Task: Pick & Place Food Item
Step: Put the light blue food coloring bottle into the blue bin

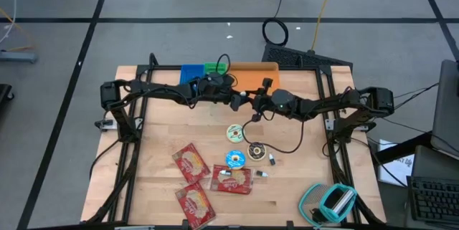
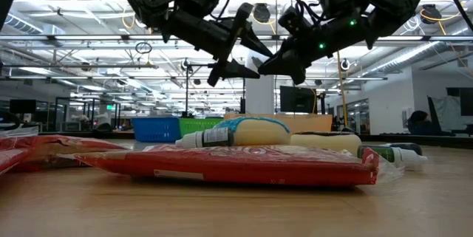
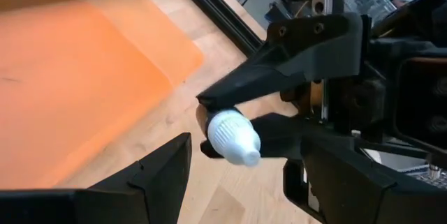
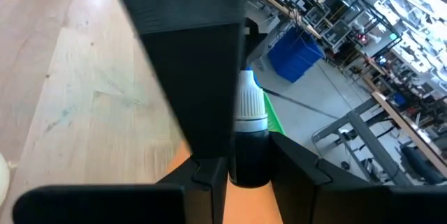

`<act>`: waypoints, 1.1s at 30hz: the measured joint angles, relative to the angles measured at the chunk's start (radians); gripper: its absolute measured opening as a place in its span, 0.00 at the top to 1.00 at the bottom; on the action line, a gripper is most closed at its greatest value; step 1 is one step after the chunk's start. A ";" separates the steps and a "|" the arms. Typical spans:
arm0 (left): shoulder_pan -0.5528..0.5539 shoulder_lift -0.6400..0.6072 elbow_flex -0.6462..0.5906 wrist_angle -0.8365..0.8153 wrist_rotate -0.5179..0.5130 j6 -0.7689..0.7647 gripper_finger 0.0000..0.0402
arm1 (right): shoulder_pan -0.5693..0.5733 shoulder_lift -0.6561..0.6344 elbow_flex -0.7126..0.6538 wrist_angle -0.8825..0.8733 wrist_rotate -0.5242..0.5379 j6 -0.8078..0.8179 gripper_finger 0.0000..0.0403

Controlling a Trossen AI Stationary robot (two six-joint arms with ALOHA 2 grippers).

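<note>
From above, the left gripper (image 1: pixel 239 102) and right gripper (image 1: pixel 257 104) meet tip to tip over the table's (image 1: pixel 154 194) far half, just in front of the orange bin (image 1: pixel 252 77), but what passes between them is too small to see. The two wrist views supply it: the right gripper (image 3: pixel 230 130) is clamped on a small dark bottle with a ribbed white cap (image 3: pixel 234 137), held in the air, while the left gripper's own fingers (image 3: pixel 157 175) stand wide apart around it. The high and low views show the red snack packets (image 2: pixel 222 165) lying flat on the wood below.
</note>
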 joint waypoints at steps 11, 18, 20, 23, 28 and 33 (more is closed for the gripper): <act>0.006 0.000 0.000 0.015 -0.032 0.002 0.33 | 0.018 0.000 0.000 0.000 0.000 -0.002 0.80; 0.007 0.000 0.000 0.014 -0.032 0.002 0.48 | 0.019 0.000 0.000 0.000 0.001 -0.002 0.80; 0.006 0.000 0.000 0.014 -0.032 0.002 0.55 | 0.019 0.000 0.000 0.000 0.001 -0.001 0.80; 0.006 0.000 0.000 0.014 -0.032 0.002 0.65 | 0.019 0.000 0.000 -0.002 0.002 -0.001 0.80; 0.006 0.000 0.000 0.013 -0.034 0.017 0.79 | 0.018 0.000 0.000 -0.008 0.003 -0.001 0.80; 0.014 -0.001 0.000 0.014 -0.028 0.040 0.83 | 0.019 0.000 0.000 -0.007 0.007 0.039 0.75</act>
